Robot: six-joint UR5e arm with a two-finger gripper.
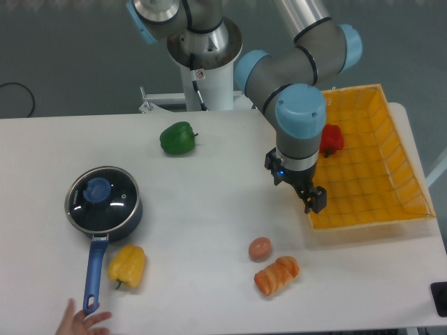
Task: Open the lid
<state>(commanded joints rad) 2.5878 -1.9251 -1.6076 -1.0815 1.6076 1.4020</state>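
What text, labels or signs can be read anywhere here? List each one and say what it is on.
None can be read.
A small red-and-white sticker sits on the robot's base column; it is too small and blurred to read.
The lid, saucepan, orange tray and gripper show no writing.

Lid point(98, 192) sits on saucepan point(133, 215) at 9 o'clock on bench point(209, 209); handle points to 6. Pepper point(127, 266) just right of handle. Second pepper point(177, 138) at 11. Egg point(260, 248) and bread point(276, 274) adjacent at 5. Tray point(391, 223) at 3 holds third pepper point(332, 138). End effector point(307, 194) over tray's left edge.
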